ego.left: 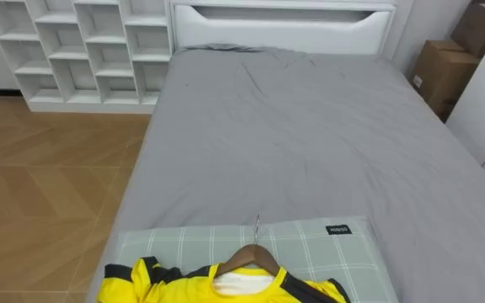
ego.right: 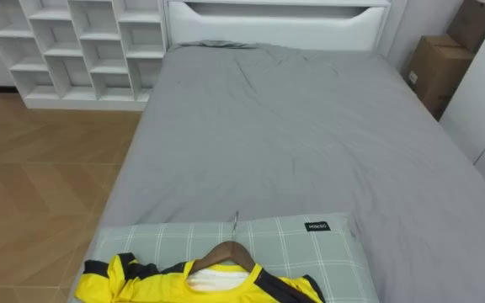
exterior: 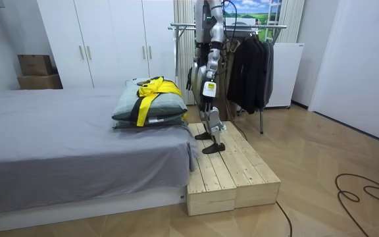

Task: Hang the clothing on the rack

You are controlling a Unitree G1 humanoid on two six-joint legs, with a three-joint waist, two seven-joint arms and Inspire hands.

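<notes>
Already on its hanger (ego.left: 247,255), the shirt (ego.left: 160,283) lies on the near pillow (ego.left: 310,248), probably for easy pickup; I cannot tell how the left hand (exterior: 208,91) or right hand (exterior: 191,79) is set.

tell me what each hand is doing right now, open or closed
left hand: cannot be told, too small in the room view, down by the robot's side
right hand: cannot be told either, low in front of its body

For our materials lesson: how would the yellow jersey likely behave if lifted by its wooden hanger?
The yellow jersey lies draped over the checked pillow, so it would probably hang limp. The wooden hanger looks rigid, likely keeping the shoulders spread.
</notes>
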